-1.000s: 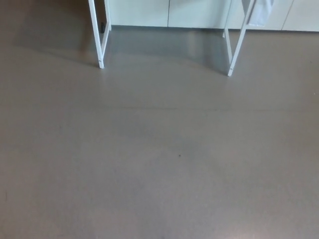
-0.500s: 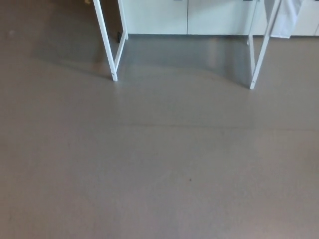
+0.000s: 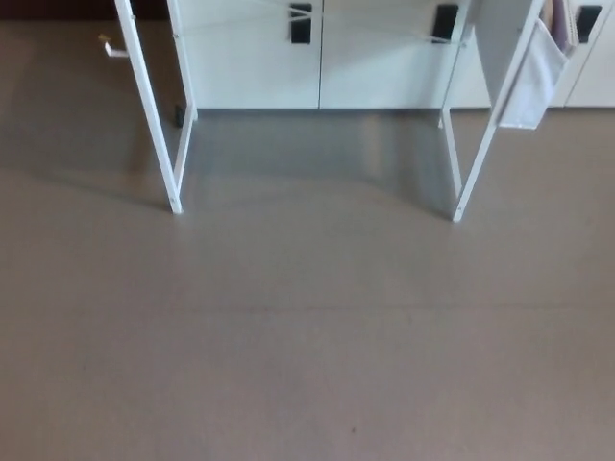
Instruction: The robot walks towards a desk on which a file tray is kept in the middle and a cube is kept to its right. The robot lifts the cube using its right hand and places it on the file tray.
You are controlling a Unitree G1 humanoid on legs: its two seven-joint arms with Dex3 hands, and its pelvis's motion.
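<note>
Whole view had shifted since half a second before: the camera moved, not the furniture. White desk legs (image 3: 154, 125) sat lower in frame, and more of the cabinets (image 3: 250, 58) showed behind. Step, as judged: the walk-up, over grey floor (image 3: 307, 336). The desktop, cube and file tray were out of view. Neither left hand nor right hand showed, so their state could not be told. Next move likely called for closing in until the desktop appeared. No writing readable; only dark handles (image 3: 301, 21) and a pale cloth (image 3: 533, 82) hanging at right.
</note>
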